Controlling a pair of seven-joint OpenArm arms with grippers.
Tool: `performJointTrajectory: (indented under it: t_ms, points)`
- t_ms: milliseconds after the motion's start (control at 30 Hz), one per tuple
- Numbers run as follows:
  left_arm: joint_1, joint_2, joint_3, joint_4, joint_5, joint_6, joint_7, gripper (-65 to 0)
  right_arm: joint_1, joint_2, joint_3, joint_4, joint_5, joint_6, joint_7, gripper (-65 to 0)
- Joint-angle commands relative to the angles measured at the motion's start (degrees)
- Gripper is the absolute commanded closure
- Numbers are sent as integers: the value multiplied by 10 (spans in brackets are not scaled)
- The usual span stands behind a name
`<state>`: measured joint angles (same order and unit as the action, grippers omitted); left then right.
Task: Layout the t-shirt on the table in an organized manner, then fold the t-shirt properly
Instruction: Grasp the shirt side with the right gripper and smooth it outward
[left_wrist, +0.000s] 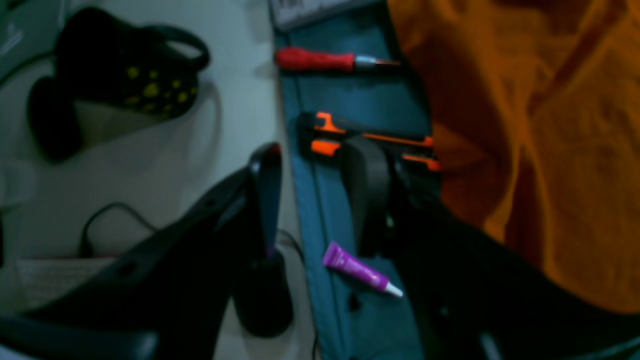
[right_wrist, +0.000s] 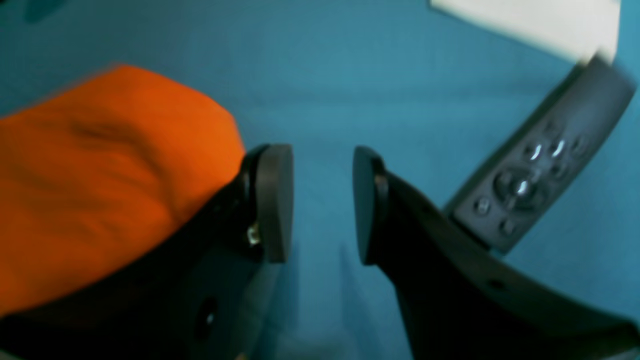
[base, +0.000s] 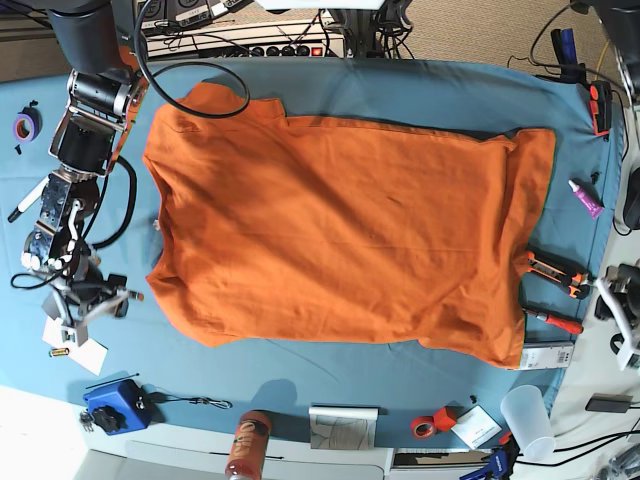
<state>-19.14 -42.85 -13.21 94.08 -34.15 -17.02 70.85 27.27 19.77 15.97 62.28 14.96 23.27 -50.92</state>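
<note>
Left wrist view: the left gripper (left_wrist: 320, 200) hangs over the desk (left_wrist: 365, 100) edge, jaws parted with nothing between them. Under it lie a red screwdriver (left_wrist: 320, 60), orange-handled pliers (left_wrist: 370, 142) and a purple tube (left_wrist: 360, 270); the shirt (left_wrist: 540, 140) fills the right side, its hem just beside the tools, perhaps over the pliers' tips. To my eye the next pinch should take the hem corner alone, coming in from the cloth side so the tools are not dragged along.

Right wrist view: the right gripper (right_wrist: 322, 200) is also partly open and empty, pads facing each other over bare teal. A bulge of shirt (right_wrist: 110, 175) sits just beside its left finger, not between the pads. A grey remote (right_wrist: 540, 165) lies near on the other side. The picture is blurred, so I cannot tell whether the finger touches the cloth. I'd slide the lower pad under a single layer before closing.

Base view: the shirt (base: 340, 220) lies spread across the middle of the desk (base: 300, 385), nearly flat, with small wrinkles at the hem and sleeves. The right gripper (base: 95, 298) sits low at the neck end, arm bent down from its post; the left arm is mostly out of frame at the hem end. Laying out looks nearly done; smoothing the corners first should make the fold cleaner.
</note>
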Motion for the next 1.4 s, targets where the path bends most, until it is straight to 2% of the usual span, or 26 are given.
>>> performJointTrajectory:
  t_ms: [0,133,200,400,567,700,867,1100,1233,1367]
  points:
    - [3,-13,-19,21,-4,-4,-8,-243,16,7,1,-9,4,12,18,-204]
    - [61,-12,-57,65,-6,-9,-15,-243,16,7,1,-62,34,64,31,-204]
    - [81,-12,-66,76,-6,-9,-18,-243,16,4,1,-71,47,78,35,-204]
    - [91,-6,-69,81,-6,-9,-18,-243,13,-40,1,-73,23,75,12,-196]
    - [92,-7,-69,81,-6,-9,-18,-243,12,-56,1,-72,18,36,-40,0]
    - [91,-6,-69,81,-6,-9,-19,-243,10,-55,1,-56,0,26,-54,0]
    - [91,-6,-69,81,-6,-9,-29,-243,-12,-55,1,59,35,86,-99,0]
    - [91,-6,-69,81,-6,-9,-30,-243,-119,-55,1,303,100,106,-162,0]
    - [91,-6,-69,81,-6,-9,-34,-243,-211,-55,-1,403,117,110,-166,0]
    - [91,-6,-69,81,-6,-9,-34,-243,-294,-54,-25,450,134,133,-165,0]
